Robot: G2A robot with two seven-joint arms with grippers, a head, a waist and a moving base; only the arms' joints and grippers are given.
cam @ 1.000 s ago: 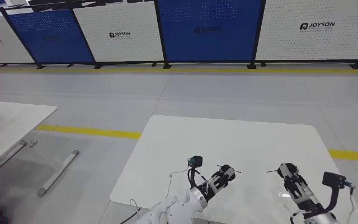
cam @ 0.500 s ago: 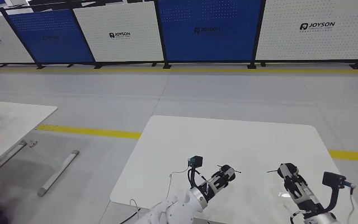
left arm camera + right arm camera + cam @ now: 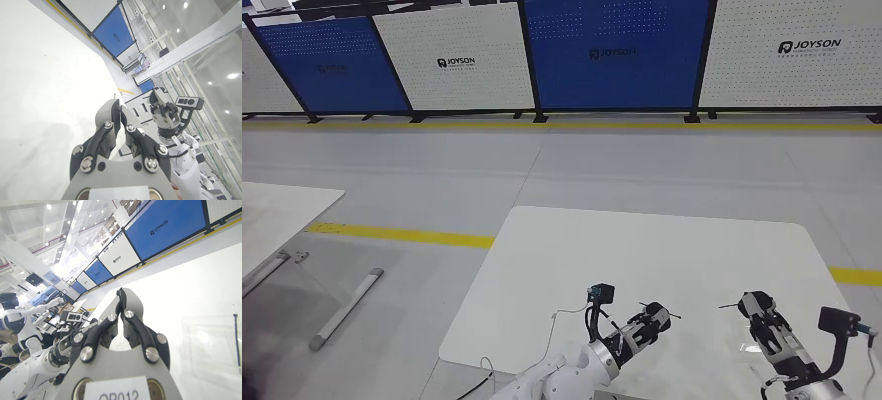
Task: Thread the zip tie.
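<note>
On the near part of the white table [image 3: 642, 250], my left gripper [image 3: 658, 319] is shut on a thin black zip tie [image 3: 674, 317] whose ends poke out on both sides. In the left wrist view the tie's tip [image 3: 115, 95] sticks out past the closed fingertips of the left gripper [image 3: 119, 106]. My right gripper [image 3: 750, 300] hovers to the right, shut on a black zip tie end [image 3: 727, 305] pointing toward the left gripper. Its wrist view shows a small black head [image 3: 118, 292] pinched at the right gripper's tip [image 3: 121, 294]. A gap separates the two grippers.
A spare black zip tie [image 3: 236, 340] lies on a clear plastic sheet [image 3: 204, 340] on the table beside the right gripper. The table's near edge runs close under both arms. Blue and white panels stand far behind, across the floor.
My left gripper has shifted to the right and slightly toward the near edge, closing some of the gap to the right gripper. The right arm has kept still.
</note>
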